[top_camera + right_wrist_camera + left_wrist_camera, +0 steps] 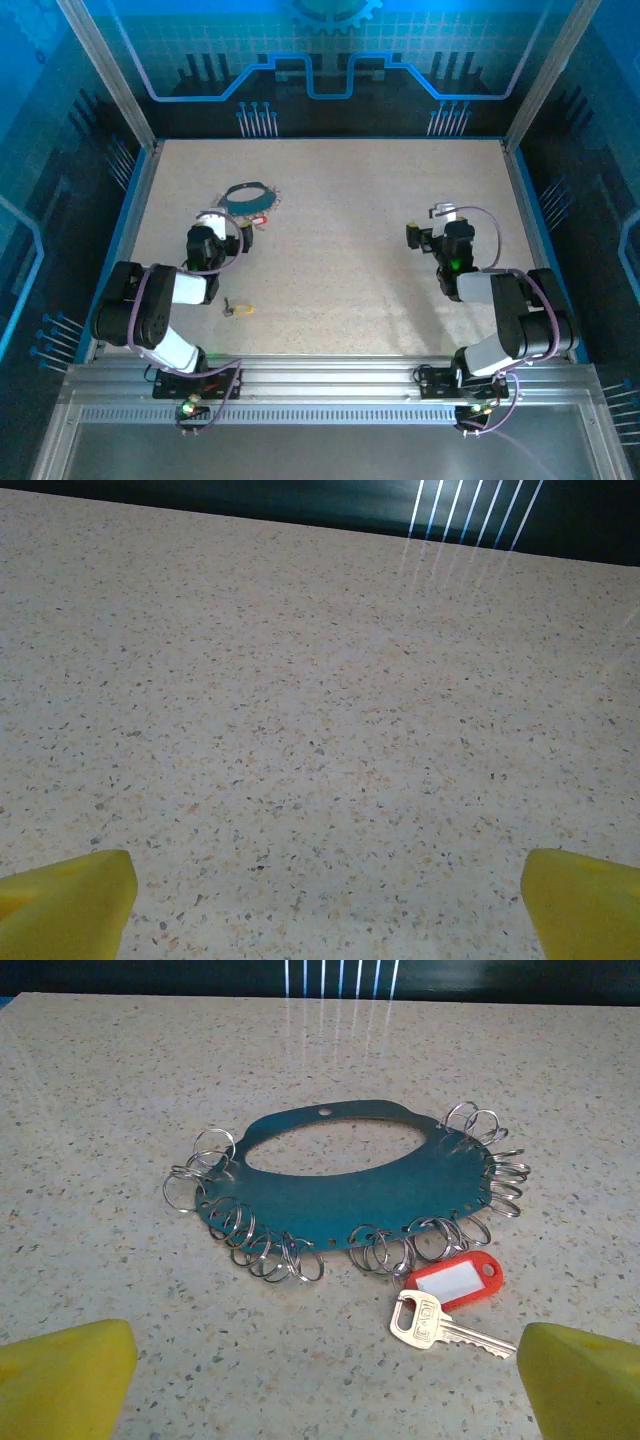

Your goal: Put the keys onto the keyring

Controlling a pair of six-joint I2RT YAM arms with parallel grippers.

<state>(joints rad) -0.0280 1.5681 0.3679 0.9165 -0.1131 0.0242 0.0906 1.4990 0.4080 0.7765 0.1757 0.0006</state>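
The keyring is a teal oval strap loop (352,1188) lying flat, with several silver split rings (272,1254) hooked along its edge; from above the loop (248,193) sits left of the table's middle. A brass key (440,1326) with a red tag (455,1280) lies just in front of the loop, touching one ring, and from above the red tag (259,221) shows beside my left gripper (228,226). That left gripper (320,1405) hovers open just short of the key, its yellow pads (62,1380) wide apart. The yellow-headed key (238,309) lies alone nearer the left arm. My right gripper (438,222) is open over bare table.
The speckled beige table (350,250) is bounded by blue walls and a metal frame at the back and sides. The right wrist view has bare tabletop (320,730) between the right gripper's (320,910) yellow pads (585,905).
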